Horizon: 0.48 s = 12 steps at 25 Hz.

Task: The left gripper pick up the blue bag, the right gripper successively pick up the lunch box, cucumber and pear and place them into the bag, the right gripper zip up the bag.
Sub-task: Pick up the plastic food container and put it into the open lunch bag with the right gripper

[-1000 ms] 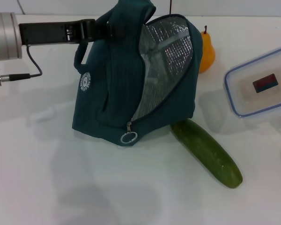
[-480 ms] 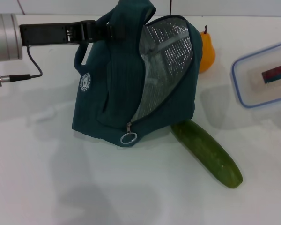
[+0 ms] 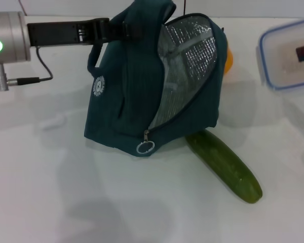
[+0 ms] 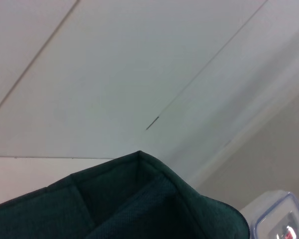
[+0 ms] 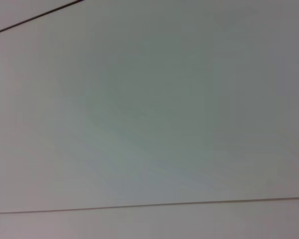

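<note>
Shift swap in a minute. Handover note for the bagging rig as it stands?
Left gripper: shut on the blue bag's handle, holding the bag up, flap unzipped, foil lining showing.
Right gripper: not in view.
Lunch box: at the head view's right edge, outside the bag; what holds it is out of frame.
Cucumber: flat on the table, one end against the bag's base.
Pear: behind the bag, mostly hidden.
Done: bag picked up.
Left: load lunch box, cucumber, pear; zip up.

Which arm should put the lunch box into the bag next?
Right. The left gripper is occupied holding the bag up by its top, and the lunch box is raised on the robot's right, beside the bag's open mouth.
</note>
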Available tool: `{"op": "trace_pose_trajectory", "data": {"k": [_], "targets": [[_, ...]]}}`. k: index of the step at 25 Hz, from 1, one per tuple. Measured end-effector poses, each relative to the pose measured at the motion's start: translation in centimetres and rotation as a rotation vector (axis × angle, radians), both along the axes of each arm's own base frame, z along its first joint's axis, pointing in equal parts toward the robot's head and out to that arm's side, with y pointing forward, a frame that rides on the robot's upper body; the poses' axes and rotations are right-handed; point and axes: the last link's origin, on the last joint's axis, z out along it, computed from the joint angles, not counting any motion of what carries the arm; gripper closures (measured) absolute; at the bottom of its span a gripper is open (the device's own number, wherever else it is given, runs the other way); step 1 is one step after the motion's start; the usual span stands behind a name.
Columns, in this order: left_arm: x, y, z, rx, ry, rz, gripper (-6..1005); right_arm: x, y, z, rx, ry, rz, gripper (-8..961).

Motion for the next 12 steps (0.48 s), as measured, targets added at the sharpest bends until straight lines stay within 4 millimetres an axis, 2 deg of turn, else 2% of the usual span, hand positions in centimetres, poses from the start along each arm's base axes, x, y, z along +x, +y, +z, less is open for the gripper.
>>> {"op": "trace_pose_trajectory", "data": {"k": [6,12], "targets": [[0.2,0.2,-0.1,-0.005,0.003,-0.007,956,-1.2,0.8,0.5,0.019,0.032,0.055,858],[0.7,0.5,-0.1,-0.004,0.004,-0.022,956,-3.3,2.4,1.0,0.04,0.057,0.141,856]]}}
